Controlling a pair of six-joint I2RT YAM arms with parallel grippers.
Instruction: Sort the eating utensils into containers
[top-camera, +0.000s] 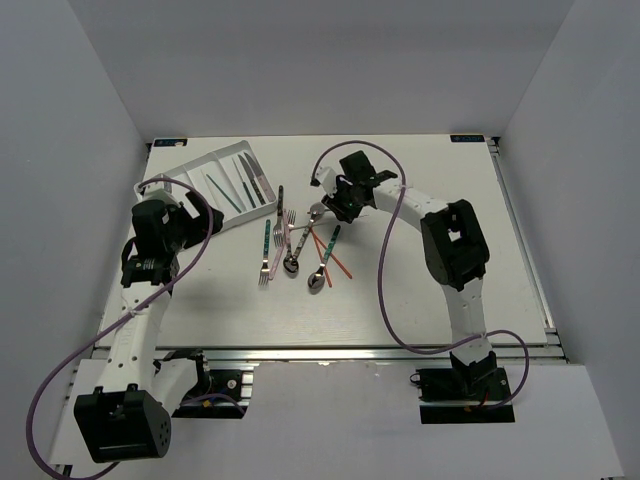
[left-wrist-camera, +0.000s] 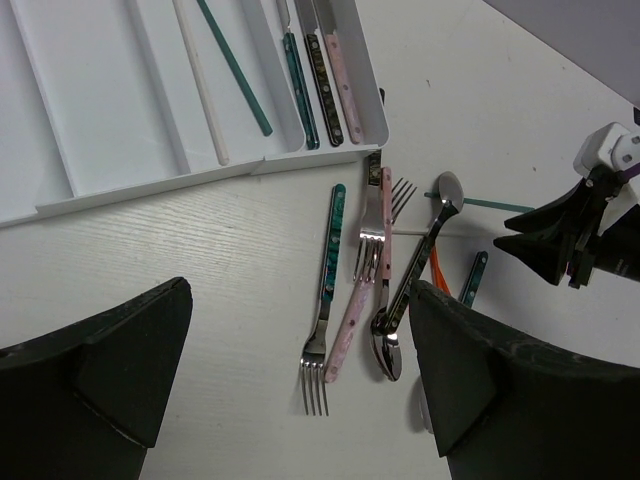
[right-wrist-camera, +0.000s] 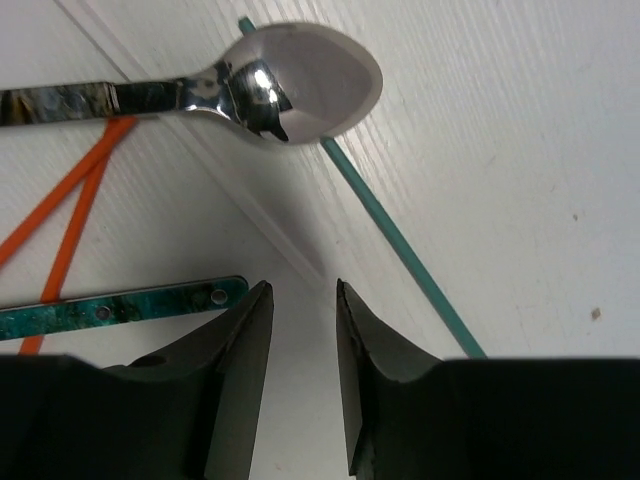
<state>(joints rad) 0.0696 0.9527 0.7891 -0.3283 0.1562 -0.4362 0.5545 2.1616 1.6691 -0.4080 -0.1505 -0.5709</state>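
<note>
The white cutlery tray (top-camera: 186, 172) sits at the far left. In the left wrist view the tray (left-wrist-camera: 110, 150) holds a pale chopstick (left-wrist-camera: 200, 85) and a teal chopstick (left-wrist-camera: 235, 70) in one compartment, and three knives (left-wrist-camera: 320, 75) in the rightmost one. Loose on the table lie a teal-handled fork (left-wrist-camera: 328, 290), a pink-handled fork (left-wrist-camera: 360, 290) and a black-handled spoon (left-wrist-camera: 410, 290). My left gripper (left-wrist-camera: 300, 288) is wide open and empty above them. My right gripper (right-wrist-camera: 302, 285) is narrowly open, its tips astride a pale chopstick (right-wrist-camera: 200, 160), beside a teal chopstick (right-wrist-camera: 400, 245).
In the right wrist view a black-handled spoon (right-wrist-camera: 300, 80) lies just beyond the tips, with orange chopsticks (right-wrist-camera: 70, 210) and a teal handle (right-wrist-camera: 120, 305) to the left. From above, the utensil pile (top-camera: 300, 245) lies mid-table, with my left gripper (top-camera: 205, 218) and right gripper (top-camera: 336, 212) either side.
</note>
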